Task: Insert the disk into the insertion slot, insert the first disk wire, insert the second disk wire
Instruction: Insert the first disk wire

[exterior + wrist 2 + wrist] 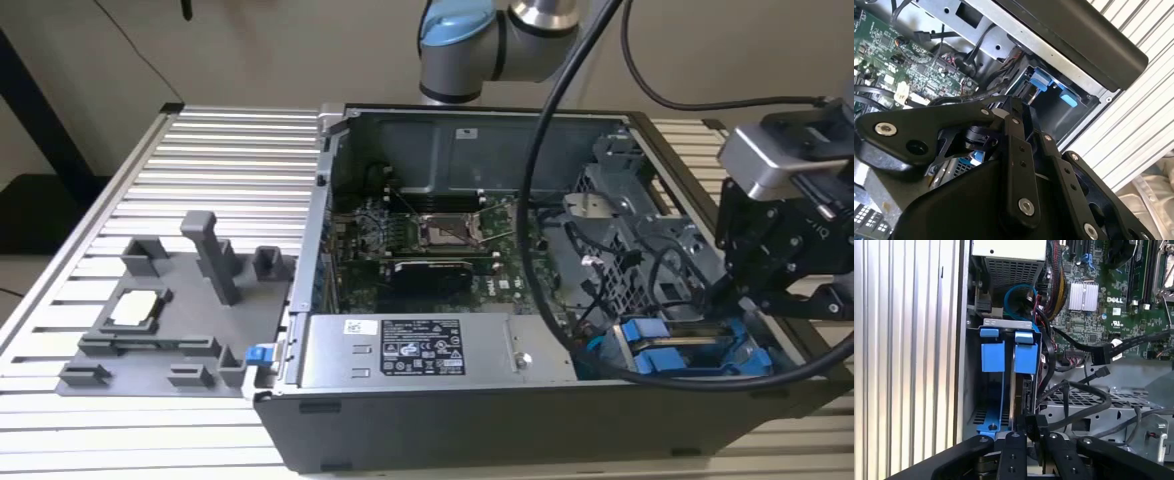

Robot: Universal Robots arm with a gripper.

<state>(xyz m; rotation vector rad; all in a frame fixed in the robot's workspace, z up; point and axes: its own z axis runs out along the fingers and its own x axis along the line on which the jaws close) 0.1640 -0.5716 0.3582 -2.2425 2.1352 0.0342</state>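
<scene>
Evidently the first step is done: inside the computer case (pixel 534 430), the disk (pixel 1025 358) sits in the slot (pixel 1004 323) beside an empty bay (pixel 992 356). The gripper (pixel 1035 434), apparently pinched on a black plug (pixel 1035 421), hovers at the disk's edge; both wires look unconnected.

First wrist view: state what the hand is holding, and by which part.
The hand appears shut on a black cable plug, pinching it by the plug's body; the cable loops away from it.
</scene>
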